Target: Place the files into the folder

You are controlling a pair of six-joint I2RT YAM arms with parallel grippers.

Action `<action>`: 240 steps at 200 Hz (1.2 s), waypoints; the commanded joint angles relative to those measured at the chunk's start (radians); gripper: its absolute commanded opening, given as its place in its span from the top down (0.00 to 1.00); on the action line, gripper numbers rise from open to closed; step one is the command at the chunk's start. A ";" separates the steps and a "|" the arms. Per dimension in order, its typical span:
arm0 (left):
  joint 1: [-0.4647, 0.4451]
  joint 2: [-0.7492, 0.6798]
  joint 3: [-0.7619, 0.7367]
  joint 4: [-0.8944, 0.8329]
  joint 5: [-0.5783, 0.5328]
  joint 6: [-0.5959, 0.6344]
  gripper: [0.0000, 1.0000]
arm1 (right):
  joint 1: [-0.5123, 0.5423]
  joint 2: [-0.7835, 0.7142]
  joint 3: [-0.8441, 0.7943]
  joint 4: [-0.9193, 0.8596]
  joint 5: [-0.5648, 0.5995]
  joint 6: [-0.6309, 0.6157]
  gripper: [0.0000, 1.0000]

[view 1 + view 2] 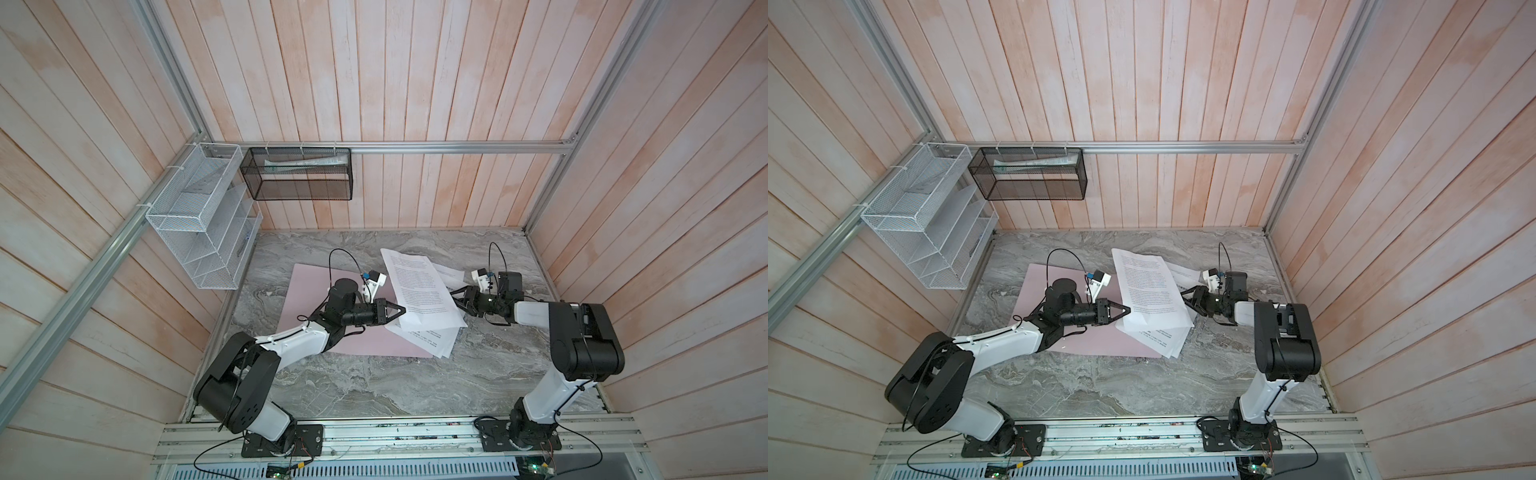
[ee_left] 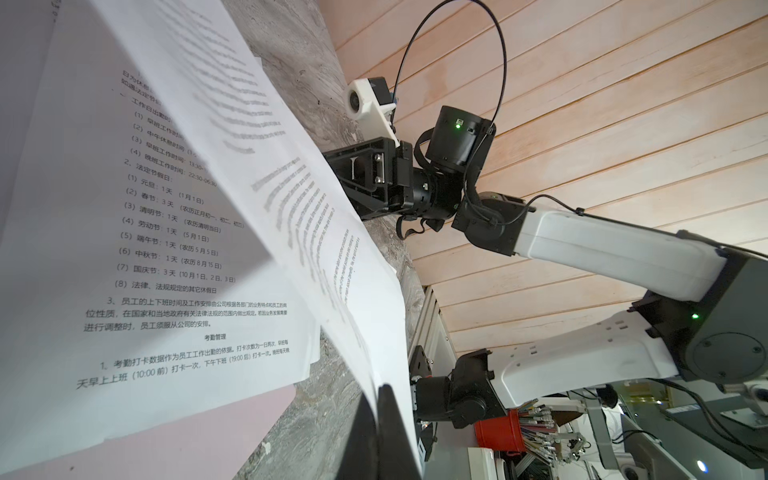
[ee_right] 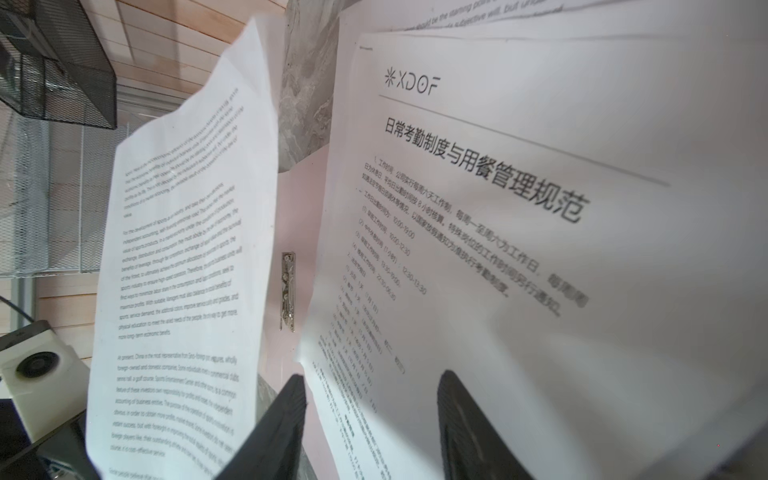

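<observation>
The left gripper (image 1: 401,309) clamps a raised sheet of the white printed paper files (image 1: 419,286) above the flat pale pink folder (image 1: 301,291). The right gripper (image 1: 456,300) moves beside that folder, jaws apart.

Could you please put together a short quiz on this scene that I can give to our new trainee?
1. True or false: the left hand is shut on the edge of a printed sheet.
2. Pick one: the pink folder is A) lying open on the table, partly under the sheets; B) lying closed; C) standing upright on its edge.
3. Short answer: in the right wrist view, what metal part shows on the folder between the sheets?
Key: 1 true; 2 A; 3 the clip bar.
</observation>
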 commanded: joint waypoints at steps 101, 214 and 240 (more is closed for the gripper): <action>0.028 -0.145 -0.049 -0.079 -0.010 0.050 1.00 | 0.013 -0.067 -0.093 0.319 -0.025 0.289 0.42; 0.031 -0.198 -0.038 -0.155 0.019 0.104 1.00 | 0.134 -0.003 -0.036 0.547 -0.128 0.401 0.44; 0.038 -0.220 -0.044 -0.191 0.069 0.136 1.00 | 0.139 0.037 -0.019 0.669 -0.192 0.467 0.52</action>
